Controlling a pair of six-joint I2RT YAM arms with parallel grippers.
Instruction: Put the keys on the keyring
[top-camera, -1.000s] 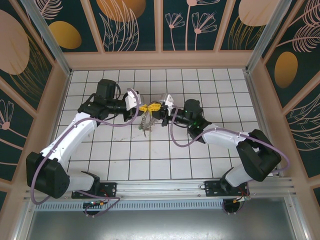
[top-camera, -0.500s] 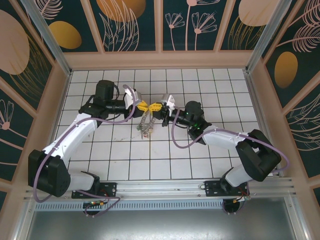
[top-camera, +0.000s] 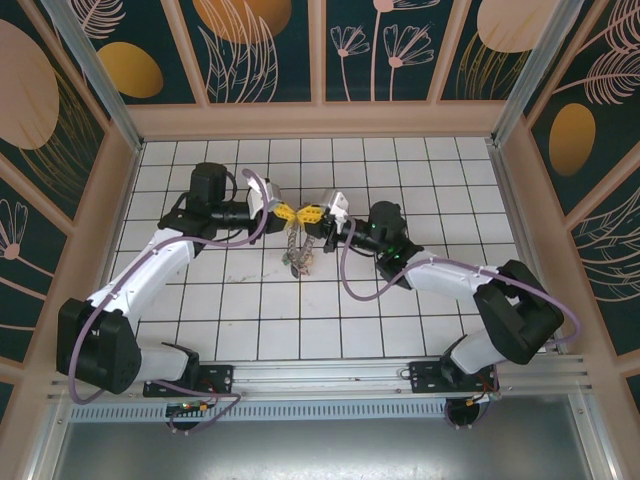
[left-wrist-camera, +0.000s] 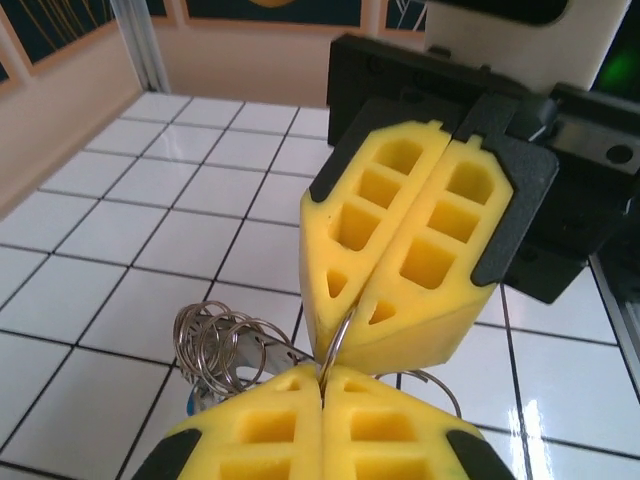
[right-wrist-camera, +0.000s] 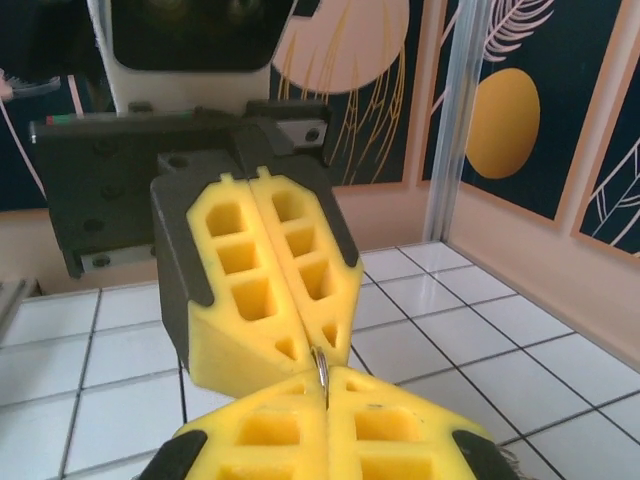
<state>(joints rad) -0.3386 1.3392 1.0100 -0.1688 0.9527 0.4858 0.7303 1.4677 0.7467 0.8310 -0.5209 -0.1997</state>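
1. The left gripper has its yellow honeycomb foam pads pressed together. They pinch the thin grey metal keyring at their seam.
2. In the left wrist view, the right gripper meets it tip to tip from 1 o'clock. Its own yellow pads are also closed flat on each other, and the same wire runs up into their tips.
3. The right wrist camera gives us the mirror of this. A short bright piece of the keyring stands upright between the two sets of tips, and the left gripper comes in from 11 o'clock.
4. The left wrist camera gives us more of the ring, whose arc curves on toward 4 o'clock behind the left pads.
   - A bunch of small silver loops sits just beside the tips at 9 o'clock.
   - A blue sliver peeks out beneath the loops, and too little of it shows to say what it is.
5. The top camera gives us the wider layout.
   - The grippers meet nose to nose above the white tiled table, a little toward 11 o'clock of its middle.
   - A grey dangling bundle trails from the meeting point toward 6 o'clock. At that size we cannot tell what hangs in it.
6. The white-shelled arms reach back to their bases at 6 o'clock.
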